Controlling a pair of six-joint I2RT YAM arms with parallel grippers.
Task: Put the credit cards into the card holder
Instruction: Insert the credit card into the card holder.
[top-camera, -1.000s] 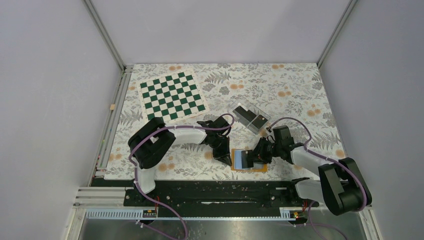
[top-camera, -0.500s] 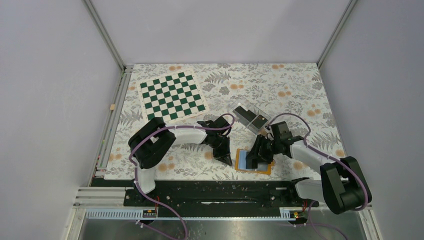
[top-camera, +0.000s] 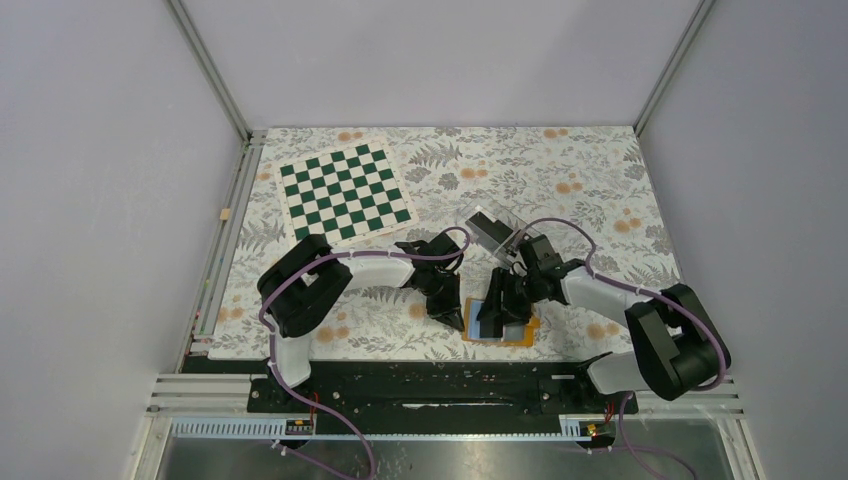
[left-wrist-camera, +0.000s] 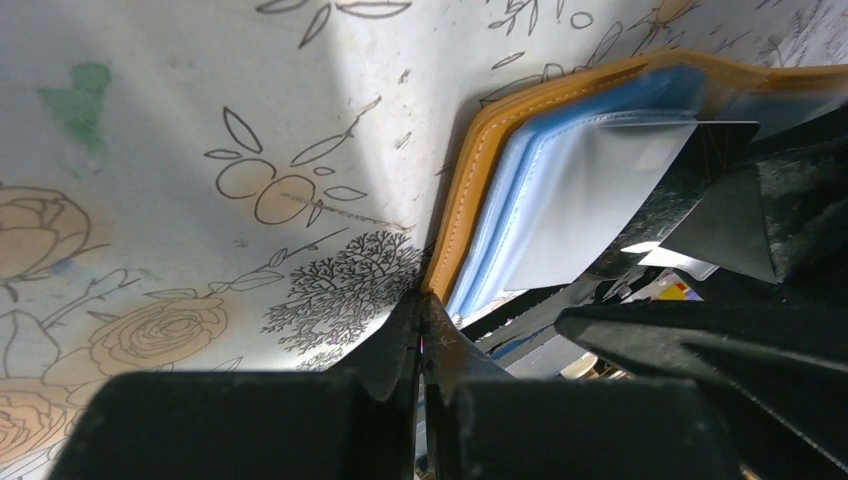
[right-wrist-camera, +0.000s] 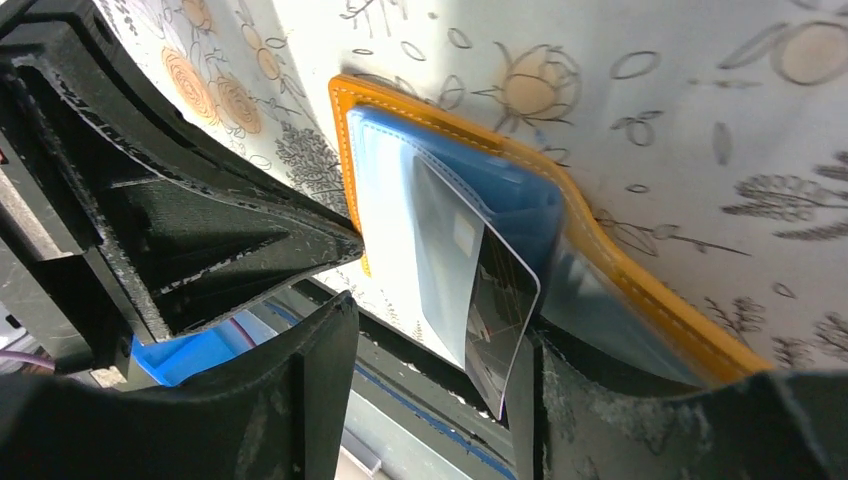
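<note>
The card holder (top-camera: 522, 338) lies open on the table near the front, orange outside with light blue pockets (right-wrist-camera: 400, 190). A black credit card (right-wrist-camera: 503, 310) sits partway in a pocket and sticks out towards my right gripper (right-wrist-camera: 435, 335). That gripper is open, and the card's free edge rests against its right finger (right-wrist-camera: 600, 400). In the top view the right gripper (top-camera: 497, 308) hovers over the holder. My left gripper (left-wrist-camera: 421, 300) is shut and empty, its tip touching the holder's orange left edge (left-wrist-camera: 478, 180). It also shows in the top view (top-camera: 455, 318).
A clear plastic box (top-camera: 497, 233) with dark cards inside stands just behind the right arm. A green and white chessboard (top-camera: 345, 192) lies at the back left. Both arms crowd the holder near the table's front edge.
My right gripper has moved left and a little away from the front, over the holder, with the card going further in. The left gripper has stayed put.
</note>
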